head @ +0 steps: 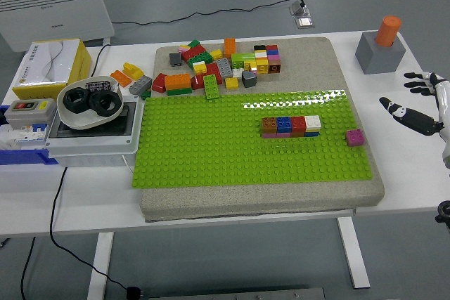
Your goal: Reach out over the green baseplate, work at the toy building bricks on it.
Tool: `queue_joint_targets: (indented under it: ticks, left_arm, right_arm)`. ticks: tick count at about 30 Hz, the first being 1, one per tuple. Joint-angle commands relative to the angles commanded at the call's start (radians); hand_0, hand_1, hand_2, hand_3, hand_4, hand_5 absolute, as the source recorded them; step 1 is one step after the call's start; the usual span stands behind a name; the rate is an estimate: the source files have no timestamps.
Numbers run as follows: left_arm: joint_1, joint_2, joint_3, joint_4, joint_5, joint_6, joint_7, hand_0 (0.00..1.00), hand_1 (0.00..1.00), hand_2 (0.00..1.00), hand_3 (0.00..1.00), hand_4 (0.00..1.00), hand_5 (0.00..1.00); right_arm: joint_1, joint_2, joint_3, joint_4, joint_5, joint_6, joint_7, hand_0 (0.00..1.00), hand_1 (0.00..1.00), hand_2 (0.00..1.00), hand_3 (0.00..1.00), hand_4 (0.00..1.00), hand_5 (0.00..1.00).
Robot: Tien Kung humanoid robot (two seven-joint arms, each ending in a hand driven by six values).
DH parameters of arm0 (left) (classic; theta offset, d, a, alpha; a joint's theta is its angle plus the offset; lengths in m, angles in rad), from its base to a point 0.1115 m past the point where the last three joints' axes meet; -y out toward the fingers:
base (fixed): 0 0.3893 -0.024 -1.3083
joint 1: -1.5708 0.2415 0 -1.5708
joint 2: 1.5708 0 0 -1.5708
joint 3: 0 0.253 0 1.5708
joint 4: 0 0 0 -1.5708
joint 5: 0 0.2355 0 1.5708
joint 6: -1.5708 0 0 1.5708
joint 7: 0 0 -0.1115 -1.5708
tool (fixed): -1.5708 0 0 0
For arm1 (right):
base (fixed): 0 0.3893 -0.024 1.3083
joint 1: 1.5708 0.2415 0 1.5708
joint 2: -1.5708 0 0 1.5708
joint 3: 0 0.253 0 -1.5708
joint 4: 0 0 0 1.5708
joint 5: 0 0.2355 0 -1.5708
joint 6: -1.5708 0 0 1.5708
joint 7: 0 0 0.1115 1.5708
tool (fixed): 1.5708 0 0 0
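Note:
The green baseplate [232,142] lies on a beige mat. On its right half stands a short row of bricks [290,126]: brown, blue, red and white on top of pink and blue ones. A lone magenta brick [355,138] sits near the plate's right edge. My right hand [416,102] hovers off the mat at the picture's right edge, fingers spread, holding nothing, well apart from the magenta brick. The left arm is out of view.
A pile of loose bricks [219,67] lies on the mat behind the plate. A grey block with an orange cylinder [381,46] stands at the back right. At the left are a bowl of black rings [90,102], a grey box, a yellow box [53,68].

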Motion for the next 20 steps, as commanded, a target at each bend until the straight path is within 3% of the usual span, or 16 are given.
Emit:
queue_joint_targets:
  ticks: [10,11,16,17,20]
  left_arm:
    - [0.015,-0.007,0.008,-0.012,-0.040,-0.015,0.019,0.786,0.730,0.656,0.496,0.657,0.379]
    - [0.016,-0.007,0.008,-0.013,-0.037,-0.014,0.016,0.785,0.731,0.658,0.492,0.654,0.382]
    - [0.016,-0.009,0.002,-0.013,-0.016,-0.019,0.004,0.785,0.731,0.658,0.492,0.654,0.382]
    - [0.016,-0.009,0.001,-0.013,-0.014,-0.021,0.003,0.785,0.731,0.650,0.483,0.650,0.324]
    - [0.018,-0.009,-0.005,-0.012,-0.012,-0.025,0.001,0.785,0.731,0.650,0.483,0.650,0.324]
  right_arm:
    - [-0.018,-0.008,0.031,0.010,0.001,0.001,-0.001,0.706,0.642,0.652,0.685,0.931,0.441]
    - [-0.016,-0.009,0.032,0.010,0.001,0.001,-0.001,0.705,0.642,0.647,0.672,0.922,0.394]
    - [0.002,-0.014,0.021,0.012,-0.003,-0.001,-0.005,0.705,0.642,0.647,0.672,0.922,0.394]
    - [0.006,-0.014,0.018,0.013,-0.004,-0.001,-0.005,0.701,0.641,0.639,0.653,0.914,0.380]
    - [0.012,-0.011,0.006,0.013,-0.004,-0.002,-0.006,0.701,0.641,0.639,0.653,0.914,0.380]
